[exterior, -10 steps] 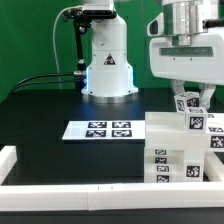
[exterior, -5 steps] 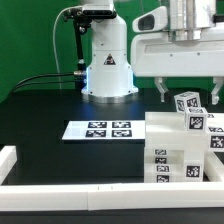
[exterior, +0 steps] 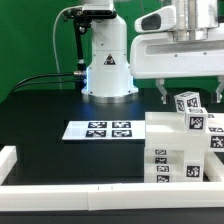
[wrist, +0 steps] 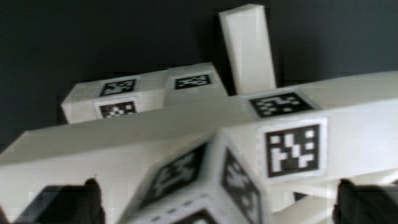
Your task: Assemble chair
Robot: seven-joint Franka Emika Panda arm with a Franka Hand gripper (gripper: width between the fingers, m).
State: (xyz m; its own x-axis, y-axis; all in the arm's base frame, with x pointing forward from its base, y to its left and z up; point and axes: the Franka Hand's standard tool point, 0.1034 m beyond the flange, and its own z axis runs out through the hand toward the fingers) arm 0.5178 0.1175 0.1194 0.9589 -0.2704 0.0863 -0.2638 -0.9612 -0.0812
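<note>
The partly built white chair (exterior: 186,150) stands at the exterior view's right, a stack of blocky tagged panels. A small tagged block (exterior: 187,104) sits tilted on top of it. My gripper (exterior: 190,98) hangs just above, open, one finger on each side of that block and clear of it. In the wrist view the gripper (wrist: 217,206) shows dark fingers (wrist: 71,205) at both edges, with the tagged block (wrist: 267,160) between them, untouched. Beyond it lie another tagged chair panel (wrist: 151,92) and an upright white post (wrist: 244,45).
The marker board (exterior: 97,129) lies flat on the black table, to the left of the chair in the exterior view. Long white border rails (exterior: 70,197) run along the front and left edges. The robot's base (exterior: 108,68) stands at the back.
The gripper has opened wider above the small tagged block. The block stays on top of the chair stack.
</note>
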